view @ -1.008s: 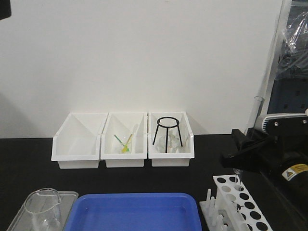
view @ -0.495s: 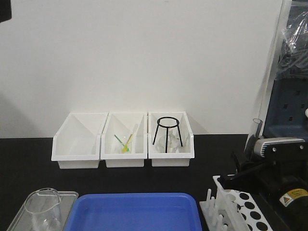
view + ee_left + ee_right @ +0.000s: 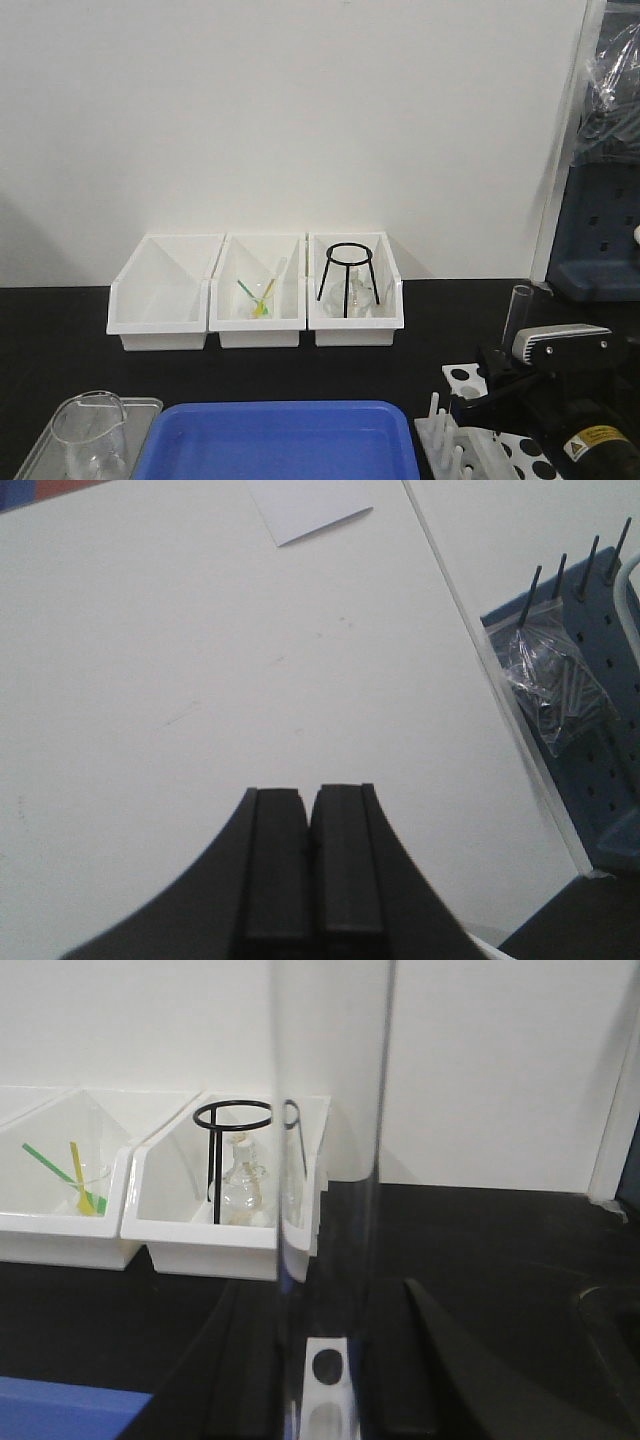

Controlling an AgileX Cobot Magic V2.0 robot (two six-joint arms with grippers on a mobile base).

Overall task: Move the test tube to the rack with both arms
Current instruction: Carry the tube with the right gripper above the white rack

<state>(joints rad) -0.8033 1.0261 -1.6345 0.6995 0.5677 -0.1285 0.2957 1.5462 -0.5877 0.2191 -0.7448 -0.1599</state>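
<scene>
My right gripper (image 3: 488, 388) is shut on the test tube (image 3: 518, 315), a slim clear glass tube held upright with its open rim on top. It hangs directly over the rack (image 3: 480, 445), a white plate with round holes and pegs at the table's front right. In the right wrist view the test tube (image 3: 330, 1110) runs down the middle between my right gripper (image 3: 325, 1290) and its dark fingers (image 3: 445, 1360). The rack (image 3: 328, 1393) shows below through the glass. The tube's bottom is hidden. My left gripper (image 3: 310, 820) is shut on nothing, facing a white wall.
Three white bins (image 3: 255, 325) stand at the back; the right one holds a black ring stand (image 3: 348, 275). A blue tray (image 3: 280, 435) lies in front, with a glass beaker (image 3: 90, 430) on a metal tray at the left. A blue pegboard (image 3: 600, 220) stands at the right.
My right arm has come down with the test tube, which now sits lower and closer to the rack. The left gripper no longer shows at the top left.
</scene>
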